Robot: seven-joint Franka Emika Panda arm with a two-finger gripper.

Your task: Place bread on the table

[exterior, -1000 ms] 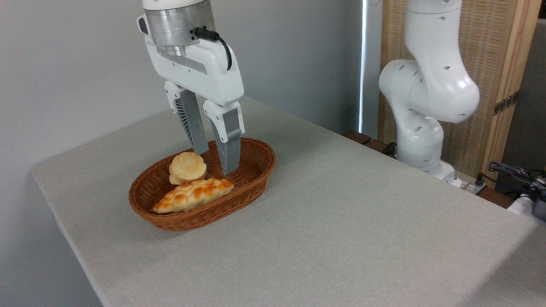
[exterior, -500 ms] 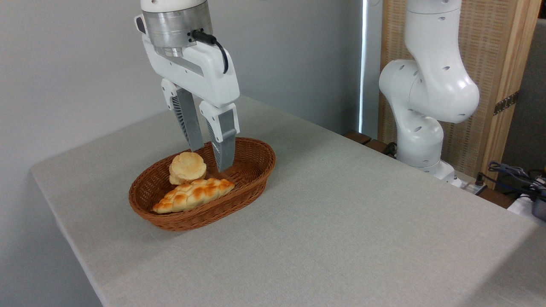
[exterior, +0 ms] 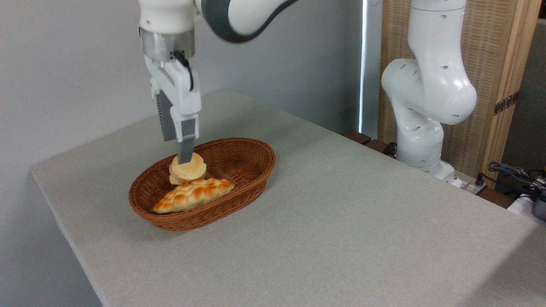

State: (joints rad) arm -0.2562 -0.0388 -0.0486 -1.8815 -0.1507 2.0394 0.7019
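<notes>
Two baked items are lying in the basket (exterior: 239, 170): the bread (exterior: 187, 169) at the far left, and a braided loaf (exterior: 194, 194) just in front of it, touching its near edge. The basket is sitting on the table (exterior: 341, 221), toward the left end.

One gripper (exterior: 184, 161) is hanging above the bread, pointing straight down. It is spread open (both fingers are showing, with a gap between them). The nearer fingertip (exterior: 185, 155) is overlapping the top of the bread; actual contact cannot be confirmed from this view.

One arm base (exterior: 420, 140) is standing off the right far edge of the table, in front of a wooden screen (exterior: 499, 64). Cables (exterior: 512, 175) are lying at the far right.
</notes>
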